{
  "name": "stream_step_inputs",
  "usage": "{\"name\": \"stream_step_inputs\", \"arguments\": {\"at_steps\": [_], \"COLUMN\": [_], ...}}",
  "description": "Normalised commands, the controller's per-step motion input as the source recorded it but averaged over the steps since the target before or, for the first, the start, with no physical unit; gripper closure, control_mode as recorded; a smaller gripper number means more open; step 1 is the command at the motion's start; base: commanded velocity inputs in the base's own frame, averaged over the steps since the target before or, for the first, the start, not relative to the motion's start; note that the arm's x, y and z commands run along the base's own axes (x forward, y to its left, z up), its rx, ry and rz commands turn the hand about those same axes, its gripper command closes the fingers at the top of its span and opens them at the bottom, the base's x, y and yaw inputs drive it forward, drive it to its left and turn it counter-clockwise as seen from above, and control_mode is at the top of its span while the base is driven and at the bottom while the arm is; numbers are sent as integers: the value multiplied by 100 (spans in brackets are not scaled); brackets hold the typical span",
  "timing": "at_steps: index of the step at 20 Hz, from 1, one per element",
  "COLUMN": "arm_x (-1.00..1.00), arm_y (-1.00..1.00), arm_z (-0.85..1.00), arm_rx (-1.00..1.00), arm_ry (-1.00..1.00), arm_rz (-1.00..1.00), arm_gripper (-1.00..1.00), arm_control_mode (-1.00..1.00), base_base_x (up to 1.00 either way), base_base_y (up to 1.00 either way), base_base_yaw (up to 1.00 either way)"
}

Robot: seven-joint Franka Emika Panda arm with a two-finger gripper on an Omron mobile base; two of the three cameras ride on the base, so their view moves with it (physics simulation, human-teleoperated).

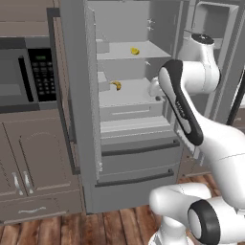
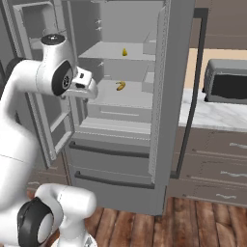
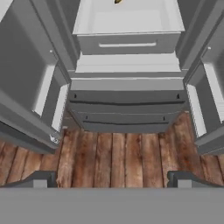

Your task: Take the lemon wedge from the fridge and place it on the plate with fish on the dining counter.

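Note:
The grey fridge (image 1: 139, 162) stands with both upper doors swung open. The lemon wedge (image 1: 135, 50) (image 2: 124, 52), tiny and bright yellow, lies on the upper shelf. A darker orange-yellow bit (image 1: 116, 85) (image 2: 120, 86) lies on the shelf below and also peeks in at the top edge of the hand view (image 3: 118, 1). My gripper (image 2: 90, 91) (image 3: 111, 180) hangs in front of the lower shelf, below and short of the wedge, aimed down at the drawers and floor. Its fingertips (image 3: 41, 179) stand wide apart, open and holding nothing. The plate with fish and the dining counter are out of view.
The open fridge doors (image 1: 72, 95) (image 2: 169, 96) flank the arm on both sides. A dark built-in microwave (image 1: 24, 72) sits over brown cabinets on the left. A toaster oven (image 2: 226, 87) rests on a marble counter (image 2: 207, 118) to the right. Wood floor (image 3: 113, 153) lies below.

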Motion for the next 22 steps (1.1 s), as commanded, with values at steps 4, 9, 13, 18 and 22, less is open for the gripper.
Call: {"name": "stream_step_inputs", "arguments": {"at_steps": [4, 9, 13, 18, 22], "arm_x": [1, -14, 0, 36, 64], "arm_y": [-9, -58, -6, -1, -1], "arm_z": [0, -23, 0, -5, -11], "arm_rx": [0, -1, 0, -1, -2], "arm_ry": [0, 0, 0, 0, 0], "arm_rz": [-8, 0, 0, 0, -2], "arm_gripper": [-100, -100, -100, -100, -100], "arm_control_mode": [-100, -100, -100, -100, -100], "base_base_x": [0, 0, 0, 0, 0], "base_base_y": [0, 0, 0, 0, 0], "base_base_yaw": [0, 0, 0, 0, 0]}}
